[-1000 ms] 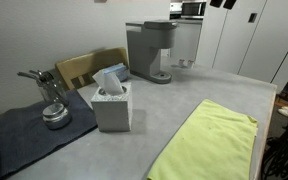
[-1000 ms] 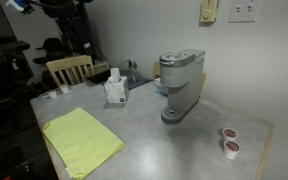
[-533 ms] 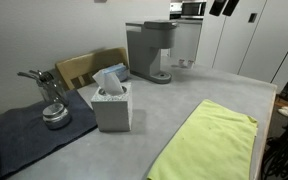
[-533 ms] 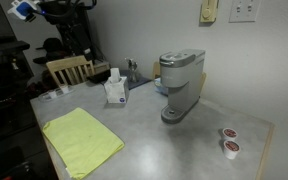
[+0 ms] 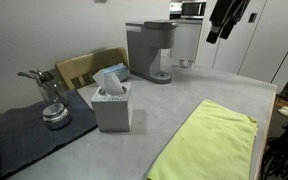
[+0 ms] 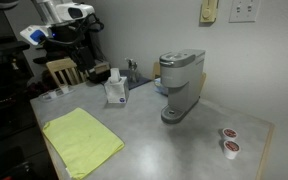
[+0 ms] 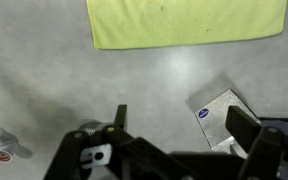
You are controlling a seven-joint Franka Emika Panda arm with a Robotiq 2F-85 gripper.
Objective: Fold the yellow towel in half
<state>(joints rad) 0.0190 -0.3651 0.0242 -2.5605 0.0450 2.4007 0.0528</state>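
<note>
The yellow towel [image 5: 209, 143] lies flat and unfolded on the grey table, near its edge. It shows in both exterior views [image 6: 81, 140] and along the top of the wrist view [image 7: 184, 22]. My gripper [image 5: 222, 25] hangs high above the table, far from the towel; in an exterior view it is at the upper left [image 6: 36, 34]. In the wrist view its two dark fingers [image 7: 179, 125] stand wide apart with nothing between them.
A tissue box [image 5: 112, 102] stands mid-table and shows in the wrist view [image 7: 222, 112]. A grey coffee machine [image 5: 149, 50] stands behind it. A dark cloth mat with metal items [image 5: 50, 108], a wooden chair [image 6: 66, 68] and coffee pods [image 6: 228, 140] are around.
The arm has swung into view and lower; the gripper now shows in both exterior views. The towel and other objects have not moved.
</note>
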